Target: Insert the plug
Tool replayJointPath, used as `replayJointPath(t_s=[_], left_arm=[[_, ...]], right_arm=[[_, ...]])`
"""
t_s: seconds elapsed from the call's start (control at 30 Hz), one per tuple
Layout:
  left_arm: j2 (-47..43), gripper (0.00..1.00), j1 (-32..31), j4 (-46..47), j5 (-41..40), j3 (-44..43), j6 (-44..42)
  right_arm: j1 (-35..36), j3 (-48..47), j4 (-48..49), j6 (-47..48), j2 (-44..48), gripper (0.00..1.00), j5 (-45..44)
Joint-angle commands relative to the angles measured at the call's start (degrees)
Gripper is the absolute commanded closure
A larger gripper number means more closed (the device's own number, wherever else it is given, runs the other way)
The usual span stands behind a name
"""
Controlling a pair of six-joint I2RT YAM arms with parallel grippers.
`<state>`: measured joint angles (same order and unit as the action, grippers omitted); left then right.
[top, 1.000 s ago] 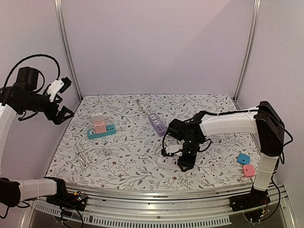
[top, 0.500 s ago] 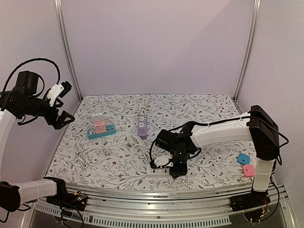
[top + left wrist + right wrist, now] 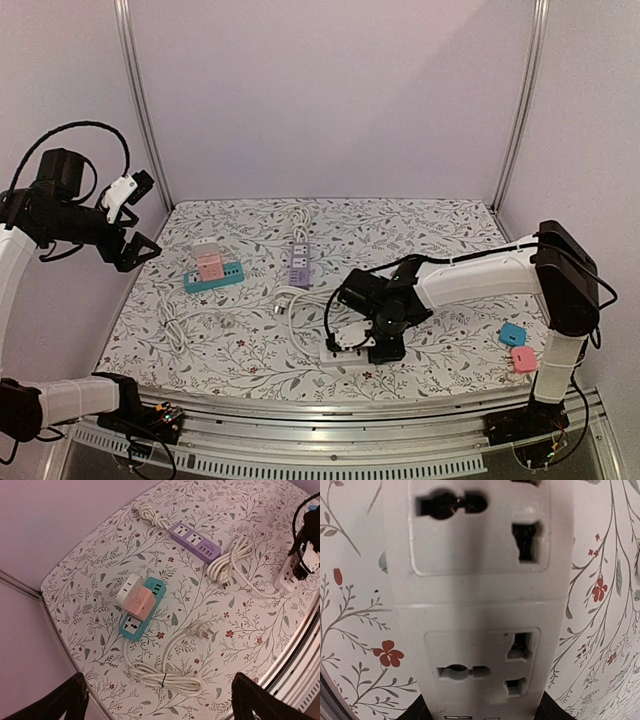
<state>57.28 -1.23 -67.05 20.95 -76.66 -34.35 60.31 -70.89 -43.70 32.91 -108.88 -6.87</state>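
My right gripper (image 3: 378, 338) is shut on the near end of a white power strip (image 3: 343, 353) lying at the table's front middle. In the right wrist view the strip (image 3: 475, 610) fills the frame, with two empty sockets showing and my gripper (image 3: 480, 711) clamped on its sides. The strip's white cable (image 3: 292, 318) loops off to the left, and its plug (image 3: 225, 582) lies loose. My left gripper (image 3: 135, 250) is open and empty, raised high over the table's left edge. In its wrist view the gripper (image 3: 160, 682) hangs over a coiled cable with a loose white plug (image 3: 205, 630).
A teal power strip (image 3: 232, 272) carries a pink adapter (image 3: 210, 266) and a white adapter (image 3: 205, 246). A purple strip (image 3: 298, 265) lies mid-table with its cable behind it. Blue (image 3: 513, 333) and pink (image 3: 524, 358) adapters lie at the right edge.
My right gripper dragged the white strip left and nearer, then back a little right. The purple strip swung left and turned. The left arm barely moved.
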Motion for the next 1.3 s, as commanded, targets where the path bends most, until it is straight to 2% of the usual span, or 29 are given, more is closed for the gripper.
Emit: replayJointPath(t_s=[0.0,0.1,0.13,0.17,0.2,0.37,0.5,0.57,0.63,0.7,0.8,0.9,1.0,1.07,1.13,1.17,1.27], left_arm=[[-0.8,0.01,-0.7,-1.2,1.9,0.1,0.2],[-1.8,0.00,-0.6,-1.3,1.2,1.1,0.0],[-2.1,0.01,-0.6,-1.4,1.0,1.5,-0.2],[-2.3,0.01,-0.6,-1.6,0.9,1.8,-0.4],[-2.4,0.01,-0.7,-1.7,1.0,2.0,-0.6],[-1.8,0.00,-1.0,-1.9,2.1,0.9,-0.4],[-0.7,0.01,-1.3,-2.1,4.4,-2.0,0.8],[-0.3,0.01,-2.0,-2.1,4.9,-3.2,1.0],[-0.7,0.01,-3.2,-1.3,5.3,-3.8,0.9],[-2.4,0.01,-4.1,3.0,6.6,-2.5,2.2],[-7.4,0.01,-5.9,14.0,8.9,3.3,9.3],[-11.7,0.05,-10.3,28.3,9.1,12.6,19.8],[-7.9,0.09,-19.8,31.6,3.6,14.1,23.6],[-3.7,0.09,-26.4,33.4,-4.8,14.3,25.0],[0.7,0.09,-33.2,36.0,-9.3,14.5,24.8],[3.0,0.09,-35.2,37.2,-9.6,14.5,24.8],[9.4,0.06,-38.1,42.9,-5.6,14.6,27.9]], right_arm=[[-1.4,0.9,-0.6,8.8,0.8,0.47,1.7],[-1.8,-0.9,-1.6,8.8,-0.9,0.40,2.2],[-1.7,-1.3,-2.0,8.3,-1.4,0.32,2.4],[-1.7,-1.3,-2.1,7.8,-1.8,0.11,2.2],[-1.8,-1.4,-2.1,6.6,-1.7,0.02,1.5],[-1.8,-3.4,-1.4,0.0,5.5,0.01,-0.7],[-2.4,-3.1,4.9,-8.2,20.4,0.01,0.2],[-5.1,-1.2,8.0,-15.0,26.0,0.01,-3.2],[-11.4,0.7,8.2,-23.0,31.5,0.01,-3.3],[-18.3,4.5,8.5,-35.7,36.2,0.01,-7.0],[-24.7,11.1,3.5,-53.1,43.5,0.01,-21.2],[-33.8,16.0,-2.9,-63.5,48.4,0.02,-17.1],[-42.5,19.8,-8.1,-70.7,48.7,0.11,-12.1],[-47.3,22.6,-8.4,-71.9,47.3,0.11,-7.7],[-50.9,24.9,-7.1,-72.1,44.8,0.10,-3.2],[-52.0,25.5,-6.9,-72.1,43.2,0.04,-3.2],[-53.9,25.4,-7.1,-71.6,36.3,0.01,-6.6]])
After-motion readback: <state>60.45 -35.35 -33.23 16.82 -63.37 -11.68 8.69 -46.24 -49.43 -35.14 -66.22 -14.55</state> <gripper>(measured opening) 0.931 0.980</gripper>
